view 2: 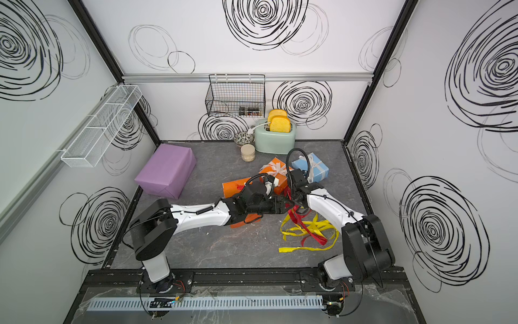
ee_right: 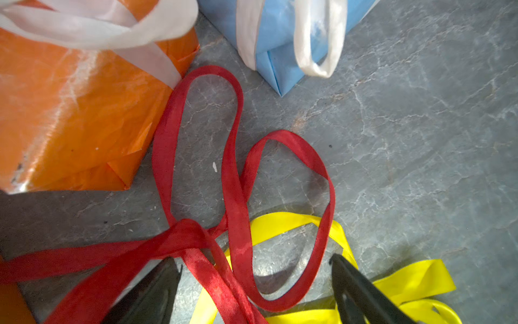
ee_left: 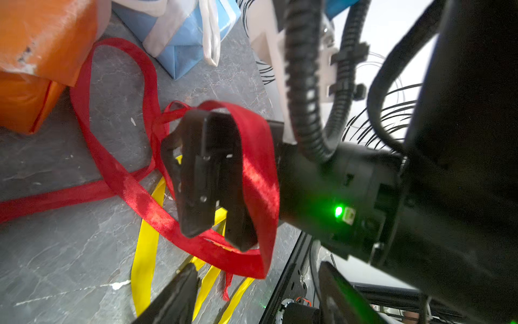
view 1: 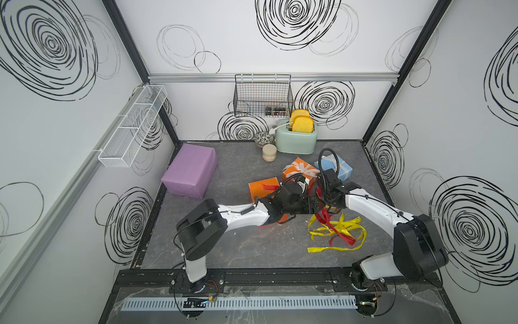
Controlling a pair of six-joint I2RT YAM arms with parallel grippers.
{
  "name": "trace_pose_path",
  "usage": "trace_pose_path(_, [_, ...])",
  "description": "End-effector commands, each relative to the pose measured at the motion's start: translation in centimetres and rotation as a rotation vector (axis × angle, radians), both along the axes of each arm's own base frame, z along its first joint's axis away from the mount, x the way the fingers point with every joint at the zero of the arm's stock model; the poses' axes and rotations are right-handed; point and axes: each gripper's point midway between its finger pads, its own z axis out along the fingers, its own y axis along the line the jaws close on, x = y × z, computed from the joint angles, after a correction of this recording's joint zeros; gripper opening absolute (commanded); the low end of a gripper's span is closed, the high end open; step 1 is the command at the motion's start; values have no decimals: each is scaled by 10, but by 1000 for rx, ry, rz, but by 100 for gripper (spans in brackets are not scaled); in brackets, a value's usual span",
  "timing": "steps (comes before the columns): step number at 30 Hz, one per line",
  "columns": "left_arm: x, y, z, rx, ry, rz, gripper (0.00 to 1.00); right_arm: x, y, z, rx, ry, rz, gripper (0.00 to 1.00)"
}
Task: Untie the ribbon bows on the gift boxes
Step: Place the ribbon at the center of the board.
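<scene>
Where both arms meet mid-bench in both top views, the dark red ribbon (view 1: 325, 218) lies right of the orange box (view 1: 262, 188). Left wrist: the ribbon loops around the right pincer (ee_left: 221, 232); left pincer (ee_left: 258, 269) spread. Right wrist: right pincer spread.

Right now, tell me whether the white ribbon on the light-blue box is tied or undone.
Tied: the white ribbon wraps the light-blue box, and a bow loop hangs over its side.
</scene>
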Motion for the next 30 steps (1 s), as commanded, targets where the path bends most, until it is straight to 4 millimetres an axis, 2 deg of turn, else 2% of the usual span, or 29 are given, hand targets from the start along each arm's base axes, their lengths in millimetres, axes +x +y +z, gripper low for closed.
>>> trace_pose_path(1, [11, -8, 10, 11, -53, 22, 71, 1, 1, 5, 14, -25, 6, 87])
trace_pose_path(4, [16, -10, 3, 55, -54, 25, 70, -1, 1, 2, 10, -19, 7, 87])
trace_pose_path(7, [21, -11, -4, 102, -55, 34, 65, 0, 1, 4, 11, -24, 8, 87])
trace_pose_path(13, [31, -12, -2, 143, -80, 55, 55, 0, 3, 5, 21, -32, 16, 87])
trace_pose_path(19, [41, -7, 0, 136, -79, 74, 32, -1, 5, 9, 30, -45, 23, 86])
trace_pose_path(23, [45, -5, 4, 130, -85, 84, 13, -1, 5, 11, 33, -53, 23, 86])
trace_pose_path(30, [48, 10, 8, 117, -89, 110, 5, -1, -4, 14, 38, -67, -16, 86])
